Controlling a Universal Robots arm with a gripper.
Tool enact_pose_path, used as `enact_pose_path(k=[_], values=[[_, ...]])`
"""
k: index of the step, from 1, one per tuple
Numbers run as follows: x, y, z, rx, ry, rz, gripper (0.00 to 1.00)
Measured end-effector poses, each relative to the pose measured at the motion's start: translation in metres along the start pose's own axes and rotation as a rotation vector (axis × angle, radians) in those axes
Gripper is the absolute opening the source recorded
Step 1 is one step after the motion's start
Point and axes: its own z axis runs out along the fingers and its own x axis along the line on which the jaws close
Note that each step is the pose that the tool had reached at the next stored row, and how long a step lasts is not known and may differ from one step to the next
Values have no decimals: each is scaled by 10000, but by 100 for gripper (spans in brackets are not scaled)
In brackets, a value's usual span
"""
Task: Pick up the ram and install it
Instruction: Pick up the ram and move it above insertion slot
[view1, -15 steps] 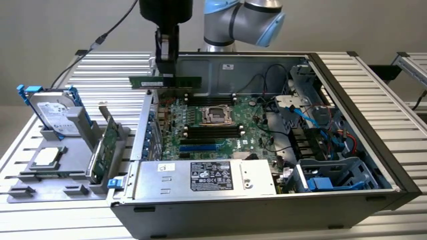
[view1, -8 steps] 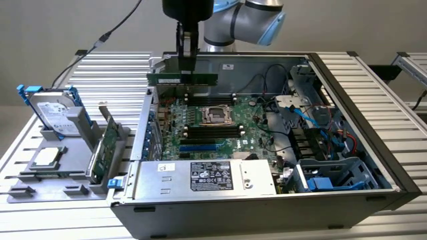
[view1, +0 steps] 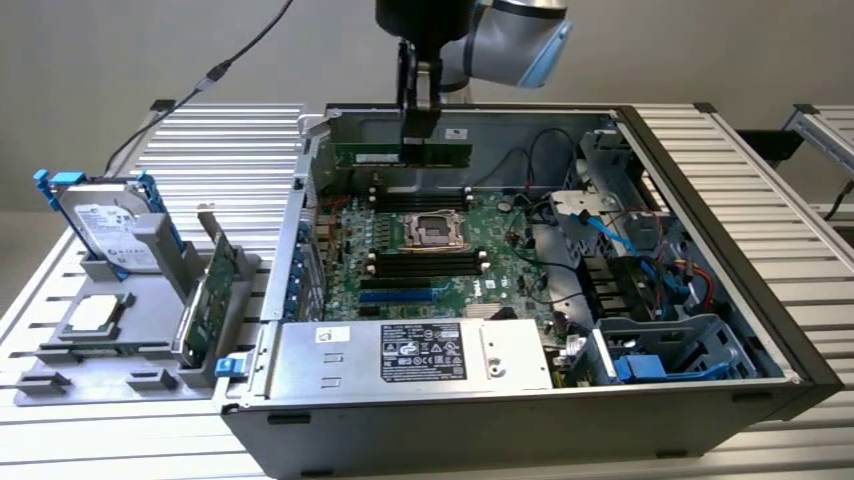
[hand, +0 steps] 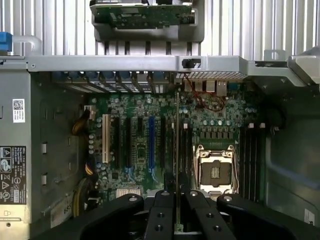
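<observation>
Exterior view, clock face laid over the picture: we find the fingers (view1: 418, 118) at about 12 o'clock, hanging from the arm high over the middle of the open computer case (view1: 534, 435). They are clenched on the ram (view1: 367, 155). The stick is held level on its long edge, gripped near its middle, with a longer stretch sticking out toward 9 o'clock of the fingers and a shorter one toward 3 o'clock. The ram sits at 12 o'clock of the CPU socket (view1: 434, 232), over the middle of the motherboard (view1: 400, 285), well above the black memory slots (view1: 414, 190) there. Its lower edge does not touch them. In the wrist view we see the ram (hand: 177, 150) edge-on as a thin line, pinched between the two black fingers (hand: 161, 212), one on each face, and it runs parallel to the slots beside the socket (hand: 217, 172). At 9 o'clock of the case a grey tray (view1: 80, 370) stands on the slatted counter (view1: 227, 140), holding a hard drive (view1: 114, 225) and an expansion card (view1: 214, 290).
</observation>
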Motion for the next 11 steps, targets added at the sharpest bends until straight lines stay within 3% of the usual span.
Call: enact_pose_path(k=[7, 11], values=[[-173, -309, 90, -2, 32, 2, 14], [-229, -341, 148, 0, 131, 10, 14]])
